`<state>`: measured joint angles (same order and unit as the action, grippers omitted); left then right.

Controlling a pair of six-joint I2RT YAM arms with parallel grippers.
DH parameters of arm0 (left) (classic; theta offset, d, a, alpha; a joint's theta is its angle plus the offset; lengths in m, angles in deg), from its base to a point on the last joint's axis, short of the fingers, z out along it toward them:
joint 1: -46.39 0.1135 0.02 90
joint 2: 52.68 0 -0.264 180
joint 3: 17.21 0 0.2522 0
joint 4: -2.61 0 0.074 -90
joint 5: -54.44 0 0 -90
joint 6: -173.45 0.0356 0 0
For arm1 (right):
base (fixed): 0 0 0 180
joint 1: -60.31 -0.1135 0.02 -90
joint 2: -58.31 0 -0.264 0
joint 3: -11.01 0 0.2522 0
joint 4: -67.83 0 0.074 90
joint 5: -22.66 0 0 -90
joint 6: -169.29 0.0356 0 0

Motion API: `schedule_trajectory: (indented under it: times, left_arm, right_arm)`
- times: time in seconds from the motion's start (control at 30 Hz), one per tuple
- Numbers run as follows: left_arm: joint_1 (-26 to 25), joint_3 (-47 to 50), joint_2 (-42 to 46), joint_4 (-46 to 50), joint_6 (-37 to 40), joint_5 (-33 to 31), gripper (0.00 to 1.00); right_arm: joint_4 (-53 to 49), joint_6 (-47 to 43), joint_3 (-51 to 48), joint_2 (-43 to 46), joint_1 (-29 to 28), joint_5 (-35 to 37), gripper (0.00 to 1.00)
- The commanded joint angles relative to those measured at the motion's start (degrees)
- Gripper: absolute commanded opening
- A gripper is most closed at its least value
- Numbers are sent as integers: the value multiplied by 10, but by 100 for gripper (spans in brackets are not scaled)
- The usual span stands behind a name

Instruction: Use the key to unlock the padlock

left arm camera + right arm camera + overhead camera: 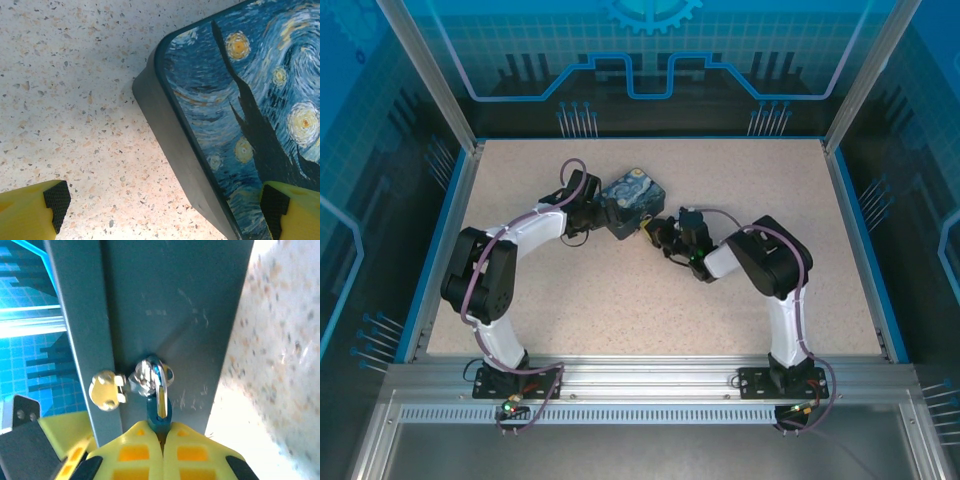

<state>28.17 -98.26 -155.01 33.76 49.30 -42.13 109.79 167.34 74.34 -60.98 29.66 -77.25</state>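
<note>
The padlock [159, 416] is tiny, with a dark teal body and a bright silver shackle that carries a brassy streak. Its shackle is threaded through a small shiny metal loop on the grey side wall of a painted tin [175, 315]. The lower part of the body is pinched in the closed yellow right tool [161, 429]. The shackle appears closed, though blur leaves that uncertain. From above, the padlock sits near the middle of the table [620, 300], slightly toward the far edge.
</note>
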Motion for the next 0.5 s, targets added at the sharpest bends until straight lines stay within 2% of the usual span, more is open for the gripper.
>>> schedule_trajectory:
  times: [0.0,0.33,0.47]
  left_arm:
    - [-2,23,-21,54,7,0,99]
    - [-2,20,-18,57,8,1,99]
    - [-2,16,-21,58,8,1,99]
  right_arm:
    - [-23,-29,32,9,19,-39,0]
    - [-182,-112,24,56,58,-92,0]
    - [-205,-139,13,73,64,-105,0]
